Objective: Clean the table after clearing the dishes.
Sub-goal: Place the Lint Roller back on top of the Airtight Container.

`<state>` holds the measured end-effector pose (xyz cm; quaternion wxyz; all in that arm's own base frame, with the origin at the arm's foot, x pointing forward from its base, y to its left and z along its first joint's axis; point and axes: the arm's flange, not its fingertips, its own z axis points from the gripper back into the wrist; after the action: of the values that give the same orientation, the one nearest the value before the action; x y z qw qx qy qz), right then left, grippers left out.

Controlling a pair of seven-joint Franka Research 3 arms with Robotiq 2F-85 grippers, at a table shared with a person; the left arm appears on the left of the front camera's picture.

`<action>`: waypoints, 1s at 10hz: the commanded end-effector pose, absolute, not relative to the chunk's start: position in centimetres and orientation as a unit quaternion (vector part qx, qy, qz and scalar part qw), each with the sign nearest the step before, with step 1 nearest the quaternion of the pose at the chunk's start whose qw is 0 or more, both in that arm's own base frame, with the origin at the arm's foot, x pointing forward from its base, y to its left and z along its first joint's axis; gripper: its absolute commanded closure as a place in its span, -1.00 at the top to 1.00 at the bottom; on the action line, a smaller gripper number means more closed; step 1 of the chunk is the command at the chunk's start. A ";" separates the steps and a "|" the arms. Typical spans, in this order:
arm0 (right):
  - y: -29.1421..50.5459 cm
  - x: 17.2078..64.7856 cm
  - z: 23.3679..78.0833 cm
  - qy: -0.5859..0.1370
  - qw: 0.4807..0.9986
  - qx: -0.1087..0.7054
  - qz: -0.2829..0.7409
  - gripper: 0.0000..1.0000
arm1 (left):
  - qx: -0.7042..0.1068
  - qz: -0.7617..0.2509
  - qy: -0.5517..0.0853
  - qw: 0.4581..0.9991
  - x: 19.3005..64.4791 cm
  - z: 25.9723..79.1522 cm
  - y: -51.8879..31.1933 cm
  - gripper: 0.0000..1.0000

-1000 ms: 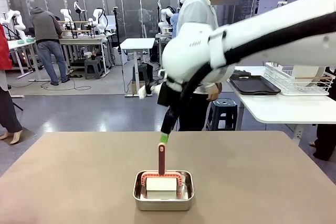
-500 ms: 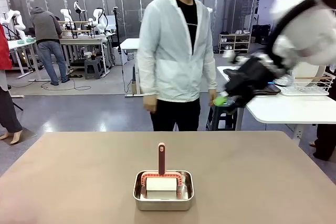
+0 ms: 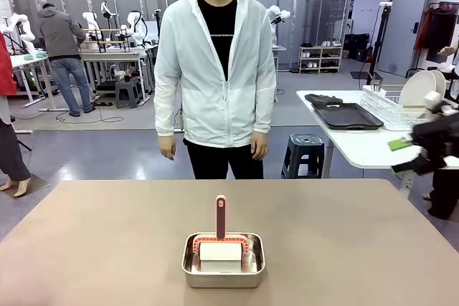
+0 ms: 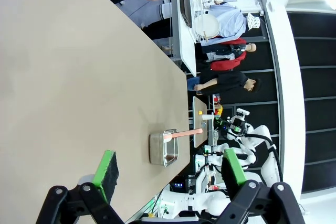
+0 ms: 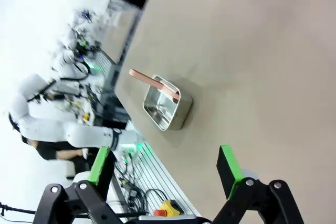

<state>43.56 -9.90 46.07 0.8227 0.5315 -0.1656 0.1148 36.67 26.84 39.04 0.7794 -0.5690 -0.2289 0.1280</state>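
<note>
The taupe-brown table carries a small steel pan near its front middle. A red-handled cleaning tool stands in the pan with its white head down. My right gripper is blurred at the far right, off the table's right side and above its height. In the right wrist view the right gripper is open and empty, with the pan far below. My left gripper is also open and empty, looking along the table at the pan. White plates stand in a wire rack.
A person in a white jacket stands at the table's far edge, hands down. A white side table at the right holds a dark tray and the rack. A blue stool stands beside it.
My right arm has swung from above the tool's handle away to the far right. The person has stepped to the middle of the far side. Pan and tool have not moved.
</note>
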 end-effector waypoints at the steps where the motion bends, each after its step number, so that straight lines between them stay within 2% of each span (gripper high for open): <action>1: -14.1 41.5 42.5 -0.199 0.760 0.614 0.074 1.00 | -0.570 0.133 -0.227 0.778 36.3 39.5 26.9 1.00; 3: -18.1 39.4 38.8 -0.215 0.723 0.656 0.000 1.00 | -0.570 0.133 -0.227 0.778 36.3 39.5 26.9 1.00; 4: -19.2 38.7 37.2 -0.215 0.728 0.650 -0.030 1.00 | -0.570 0.133 -0.227 0.778 36.3 39.5 26.9 1.00; 5: -19.3 38.9 36.1 -0.200 0.756 0.622 -0.051 1.00 | -0.570 0.133 -0.227 0.778 36.3 39.5 26.9 1.00; 6: -19.3 39.4 35.7 -0.223 0.767 0.597 -0.069 1.00 | -0.570 0.133 -0.227 0.778 36.3 39.5 26.9 1.00; 7: -20.5 37.8 36.1 -0.200 0.739 0.642 -0.042 1.00 | -0.570 0.133 -0.227 0.778 36.3 39.5 26.9 1.00; 10: -20.5 37.8 36.1 -0.200 0.739 0.642 -0.042 1.00 | -0.570 0.133 -0.227 0.778 36.3 39.5 26.9 1.00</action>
<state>38.23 -20.35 35.66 0.7410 0.6396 -0.1992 -0.0472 36.67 26.84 39.04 0.7794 -0.5690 -0.2289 0.1280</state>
